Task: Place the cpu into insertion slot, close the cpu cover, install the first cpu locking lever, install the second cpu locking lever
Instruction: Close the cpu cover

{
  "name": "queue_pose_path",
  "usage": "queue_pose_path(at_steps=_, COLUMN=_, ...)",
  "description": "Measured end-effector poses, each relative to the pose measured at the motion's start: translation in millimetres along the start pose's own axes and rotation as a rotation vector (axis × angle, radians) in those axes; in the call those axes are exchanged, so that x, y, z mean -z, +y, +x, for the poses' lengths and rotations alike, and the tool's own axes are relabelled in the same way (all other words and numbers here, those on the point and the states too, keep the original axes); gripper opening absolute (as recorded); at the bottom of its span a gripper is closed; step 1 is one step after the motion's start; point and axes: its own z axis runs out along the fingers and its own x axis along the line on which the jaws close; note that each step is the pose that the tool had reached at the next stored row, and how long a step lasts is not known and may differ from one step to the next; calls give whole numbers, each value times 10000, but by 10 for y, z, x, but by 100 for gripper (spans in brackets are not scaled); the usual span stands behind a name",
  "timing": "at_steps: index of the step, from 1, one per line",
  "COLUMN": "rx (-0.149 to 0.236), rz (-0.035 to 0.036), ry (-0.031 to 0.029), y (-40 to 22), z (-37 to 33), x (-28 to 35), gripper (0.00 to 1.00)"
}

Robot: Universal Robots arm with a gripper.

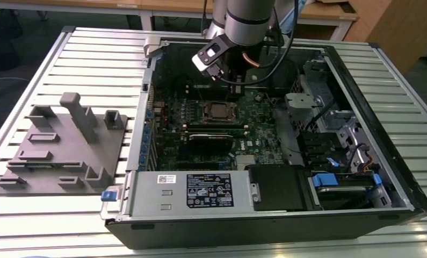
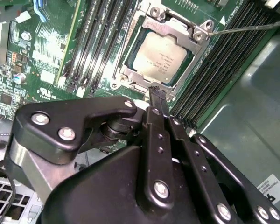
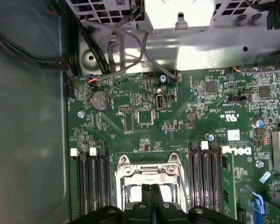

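The gripper (image 2: 155, 93), pinched shut on nothing, hovers beside the cpu cover (image 2: 128, 74), which lies over the cpu (image 2: 159, 55) in the insertion slot (image 2: 188, 59) (seemingly flat); a skewed push could scrape the motherboard (image 2: 46, 51).

Your cpu (image 2: 159, 57) is dull silvery-tan, the cpu cover (image 2: 126, 72) silver, the motherboard (image 3: 177, 116) green, the gripper (image 2: 156, 93) black; the table (image 1: 91, 54) looks pale grey, seemingly striped with ribs.

The small square chip with a dull silvery-tan metal top (image 2: 159, 55) lies flat in the dark square socket (image 1: 217, 112), at the far middle of the green motherboard (image 3: 177, 126). The thin silver metal frame plate (image 2: 133, 74) lies down around the chip, whose top shows through its cut-out. A thin metal lever rod (image 2: 252, 29) runs off from one corner of the frame.
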Motion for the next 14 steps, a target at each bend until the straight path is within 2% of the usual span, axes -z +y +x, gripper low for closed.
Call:
queue_pose_path(at_steps=8, rx=39, rz=1, ry=2, y=0, z=0, x=-2, gripper=11)
queue_pose_path(at_steps=14, rx=568, rz=27, ry=4, y=-2, z=0, x=-2, gripper=11)
